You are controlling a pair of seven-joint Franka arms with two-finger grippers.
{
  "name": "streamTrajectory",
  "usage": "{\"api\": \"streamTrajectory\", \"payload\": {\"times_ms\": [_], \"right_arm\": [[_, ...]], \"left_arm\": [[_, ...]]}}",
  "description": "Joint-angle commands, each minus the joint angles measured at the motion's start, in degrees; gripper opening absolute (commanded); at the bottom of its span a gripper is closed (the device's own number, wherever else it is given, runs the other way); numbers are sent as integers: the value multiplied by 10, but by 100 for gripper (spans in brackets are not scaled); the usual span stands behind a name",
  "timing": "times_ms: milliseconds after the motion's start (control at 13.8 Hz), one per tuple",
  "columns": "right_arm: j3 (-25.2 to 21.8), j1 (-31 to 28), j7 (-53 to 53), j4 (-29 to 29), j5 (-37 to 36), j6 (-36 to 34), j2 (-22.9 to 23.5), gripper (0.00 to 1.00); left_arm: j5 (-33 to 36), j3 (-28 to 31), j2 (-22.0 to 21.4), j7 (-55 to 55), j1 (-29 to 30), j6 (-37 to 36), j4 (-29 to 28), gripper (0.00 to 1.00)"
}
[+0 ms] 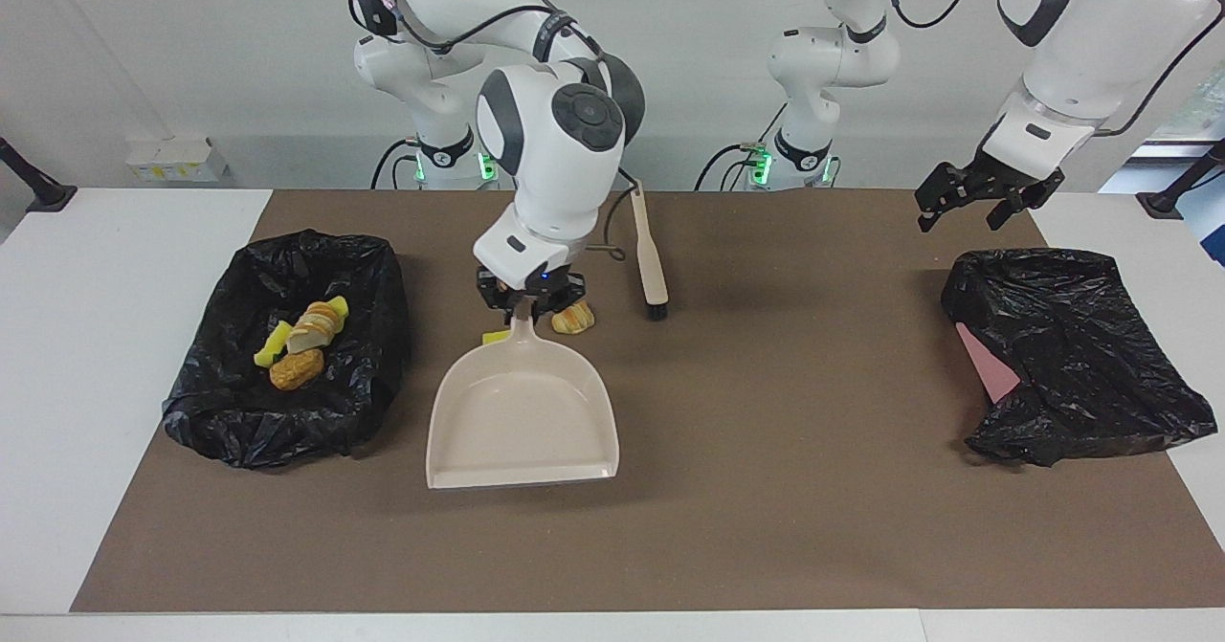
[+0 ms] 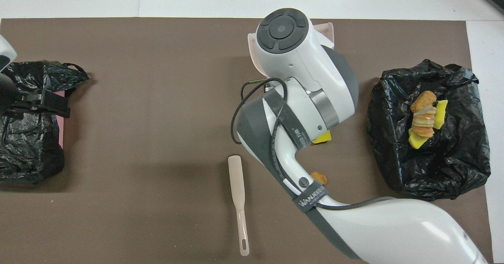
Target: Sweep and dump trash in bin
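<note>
My right gripper [image 1: 531,303] is shut on the handle of the beige dustpan [image 1: 522,412], which is held in the air above the brown mat with its mouth pointing away from the robots. Loose trash lies at the handle end: a croissant-like roll [image 1: 574,318] [image 2: 319,177] and a yellow chunk [image 1: 496,338] [image 2: 323,138], both partly hidden by the arm. More trash [image 1: 301,341] [image 2: 424,118] rests inside the black-bagged bin [image 1: 287,422] [image 2: 433,177] at the right arm's end. In the overhead view only the dustpan's corners [image 2: 328,30] show. My left gripper [image 1: 962,213] [image 2: 51,104] hangs open and holds nothing.
The beige brush [image 1: 651,264] [image 2: 238,193] lies on the mat, nearer to the robots than the dustpan, bristles beside the roll. A crumpled black bag [image 1: 1072,355] [image 2: 23,146] with a pink piece [image 1: 986,365] under it sits below the left gripper.
</note>
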Motion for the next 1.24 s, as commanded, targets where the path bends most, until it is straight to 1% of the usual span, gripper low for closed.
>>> {"api": "streamTrajectory", "payload": {"times_ms": [0,145,218,363,727,945,1163], "right_arm": [[2,21,85,56,29,44,59,0],[9,36,131,56,74,87,85,0],[10,39,135,56,83,104,96,0],[12,48,133,55,85,121,104,0],[16,44,59,42,85,112,105,0],[16,44,34,23,84,119,106,0],[15,41,25,21,86,123,107,0]], "left_arm": [[15,4,3,-2,-10,-11,11,100],[14,4,2,-2,-11,-13,10,100],[15,4,2,-1,-11,-17,11,100],[16,4,2,1,-10,-32,12,100],[17,5,-1,1,-8,-35,12,100],[15,5,-1,1,-5,-35,12,100],[13,5,-1,2,-5,-38,12,100]]}}
